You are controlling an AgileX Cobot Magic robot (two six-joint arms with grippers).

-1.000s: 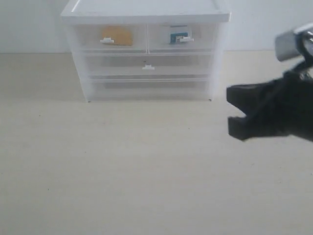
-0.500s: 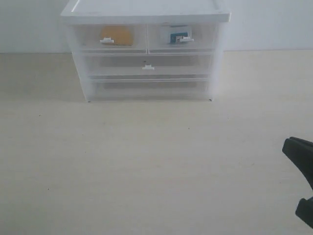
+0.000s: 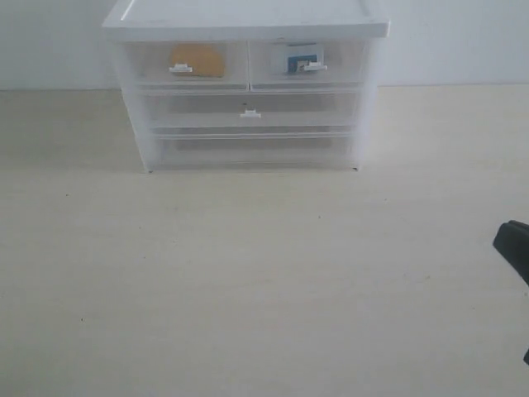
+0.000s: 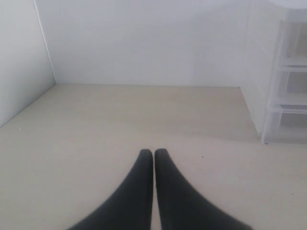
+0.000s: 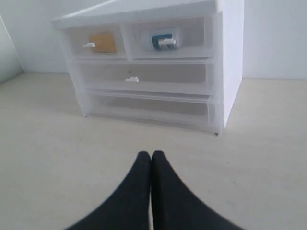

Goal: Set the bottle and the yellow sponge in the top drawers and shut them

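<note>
My left gripper point(image 4: 153, 154) has its jaws pressed together, tip against tip, with nothing between them. It hangs well above the table point(image 4: 96, 120), and the side of the cabinet point(image 4: 276, 96) shows at the edge of its wrist view. My right gripper point(image 5: 151, 157) is the same, jaws flat on each other and holding nothing. It points at the cabinet's front from well apart. In the exterior view only a dark bit of that gripper shows at the right edge, low and far from the cabinet. The cabinet stands at the back of the table, near the wall point(image 3: 455, 41). The sponge point(image 3: 198, 60) lies inside the left top drawer point(image 3: 149, 66). It reads as an orange patch through the translucent front, just behind the pull tab point(image 3: 181, 69). The bottle point(image 3: 302, 58) is in the right top drawer point(image 3: 343, 62), its blue-green and white label showing through the plastic, partly behind that drawer's own tab. Whether it stands upright or lies on its side I cannot tell through the cloudy front. Both top drawers sit flush with the cabinet front, pushed fully in. Below them the wide middle drawer point(image 3: 198, 109) and the bottom drawer point(image 3: 248, 150) sit flush as well.
</note>
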